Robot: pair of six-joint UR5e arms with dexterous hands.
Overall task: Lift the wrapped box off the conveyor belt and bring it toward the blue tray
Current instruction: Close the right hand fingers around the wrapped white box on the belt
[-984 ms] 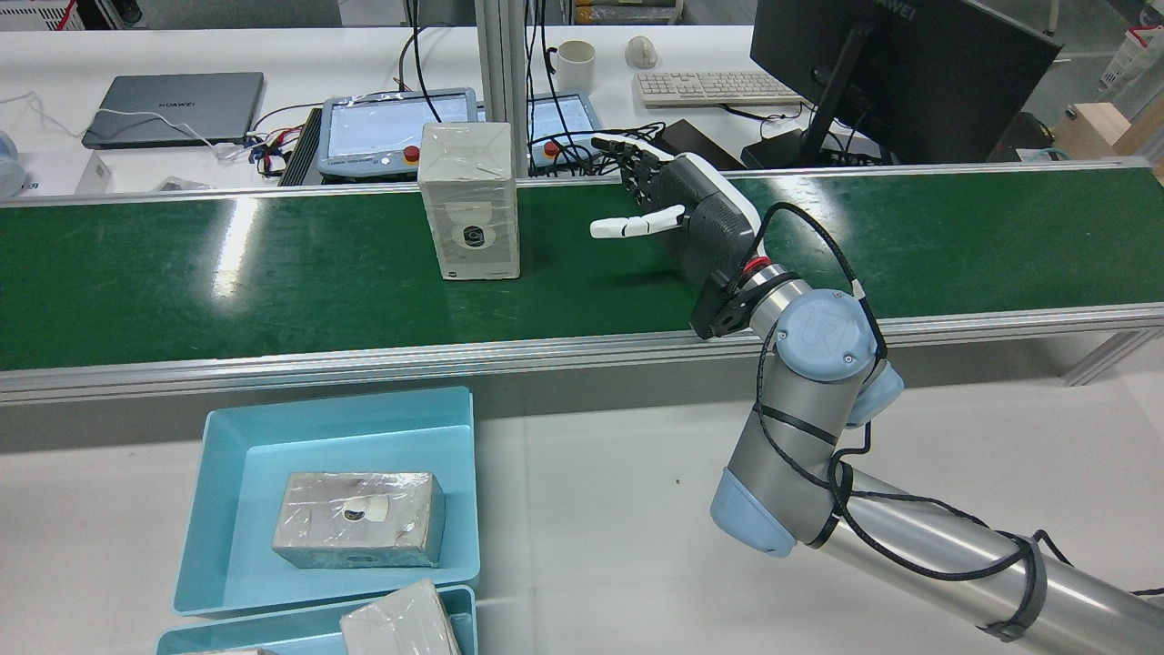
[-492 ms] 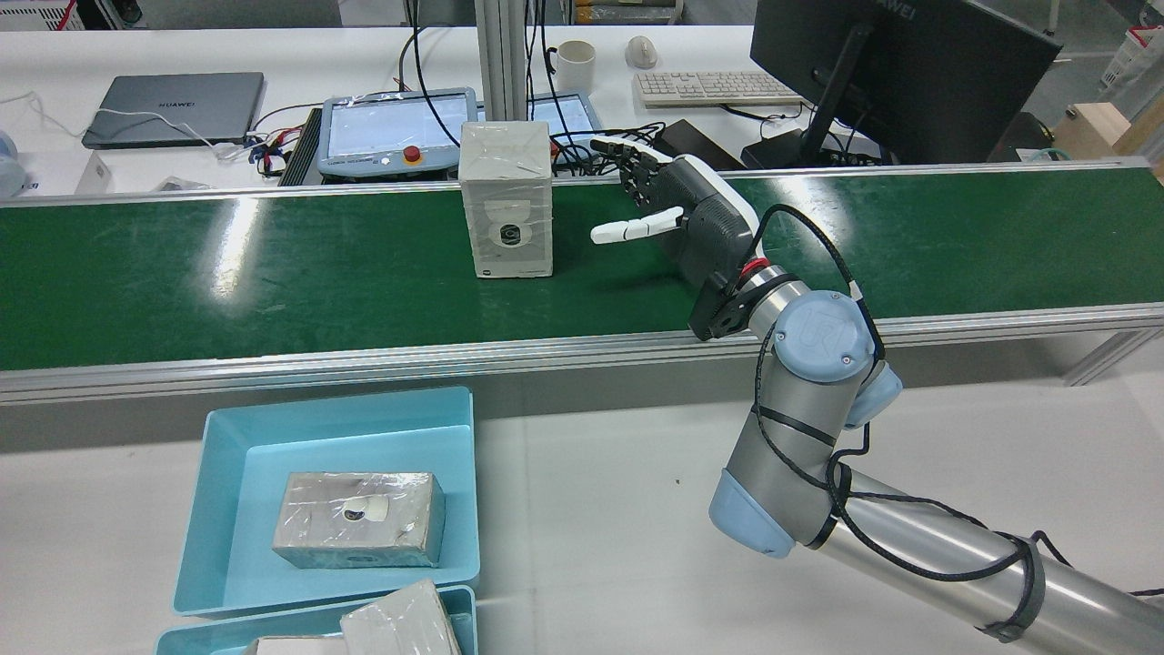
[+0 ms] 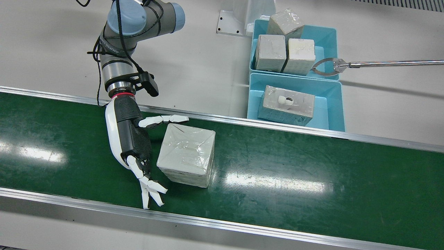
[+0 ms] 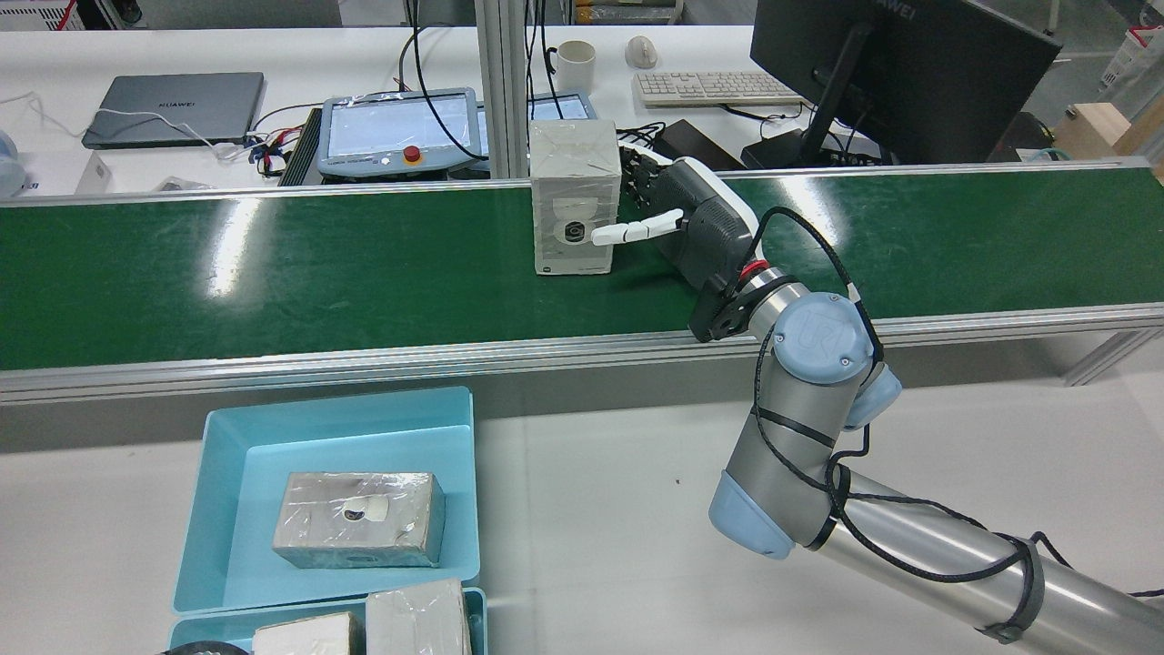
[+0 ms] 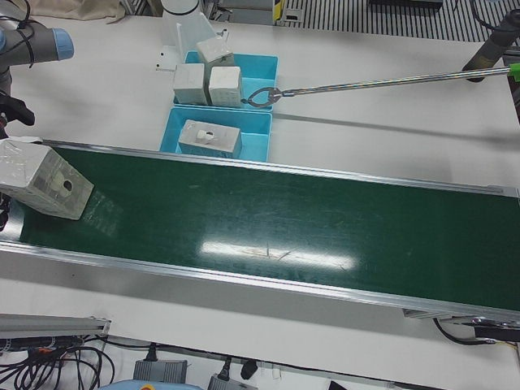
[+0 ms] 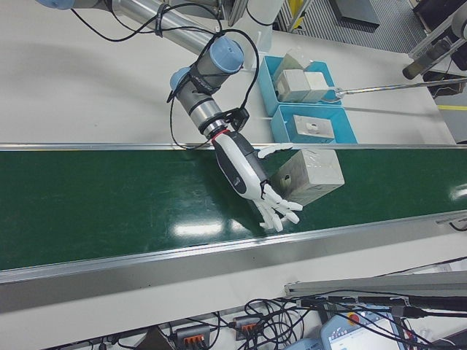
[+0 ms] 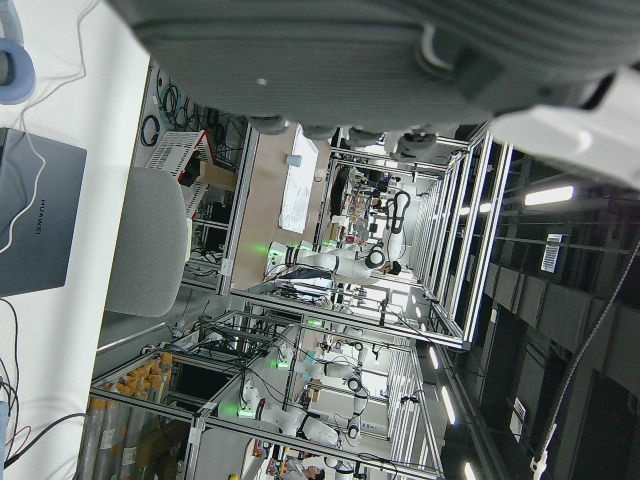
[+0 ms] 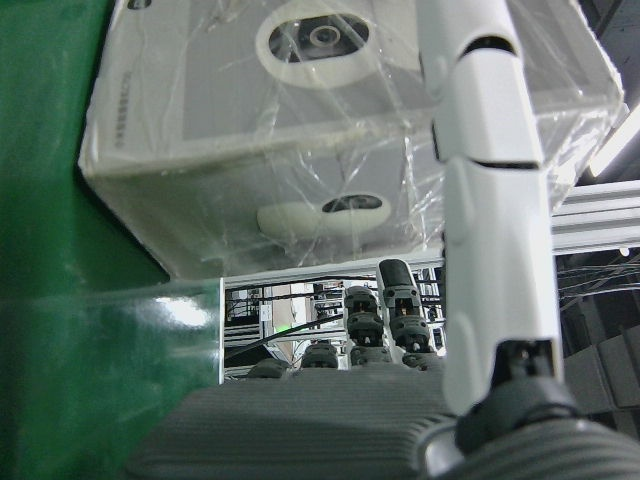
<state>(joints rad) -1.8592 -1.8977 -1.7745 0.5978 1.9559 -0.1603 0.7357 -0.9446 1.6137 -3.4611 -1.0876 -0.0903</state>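
The wrapped box (image 3: 187, 156) stands upright on the green conveyor belt (image 3: 312, 166). It also shows in the rear view (image 4: 575, 205), the right-front view (image 6: 306, 175) and close up in the right hand view (image 8: 330, 130). My right hand (image 3: 133, 142) is open on the belt, palm facing the box, with the thumb (image 4: 637, 229) along one side and the fingers (image 3: 151, 189) spread along the other. I cannot tell whether it touches the box. The blue tray (image 3: 333, 104) holds one wrapped box beside the belt. The left hand view shows part of my left hand and mostly the lab beyond.
A second blue tray (image 3: 329, 34) behind the first holds three wrapped boxes. A long metal grabber tool (image 3: 333, 65) reaches over it from the side. Beyond the belt are a monitor (image 4: 900, 64), pendants and cables.
The box has ridden the belt to the right in the rear view and now sits between the thumb and fingers of my right hand. The hand has barely moved.
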